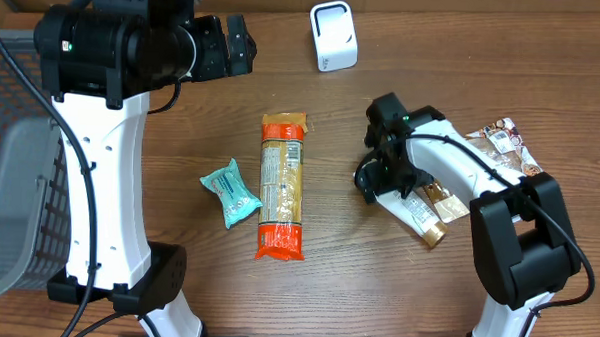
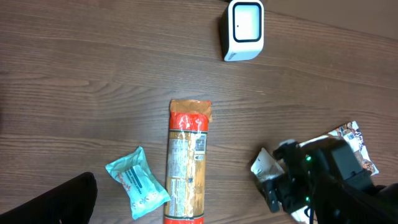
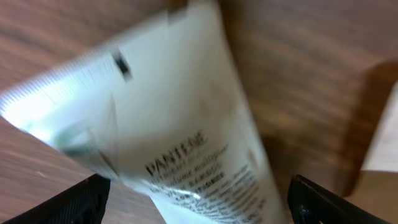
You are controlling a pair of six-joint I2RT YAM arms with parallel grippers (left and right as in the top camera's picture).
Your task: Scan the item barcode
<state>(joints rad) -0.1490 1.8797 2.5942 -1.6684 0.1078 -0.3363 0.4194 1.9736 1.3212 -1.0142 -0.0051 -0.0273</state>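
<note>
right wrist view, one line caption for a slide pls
Blurred close-up: right tool open over a white Pantene tube lying on the wooden table.

Blurry, edge-cropped Pantene tube point(image 3: 177, 115)

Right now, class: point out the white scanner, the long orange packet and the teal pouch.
white scanner point(image 1: 334, 37), overhead view, its top face.
long orange packet point(image 1: 281, 183), overhead view, its middle.
teal pouch point(image 1: 228, 193), overhead view, its middle.
</note>
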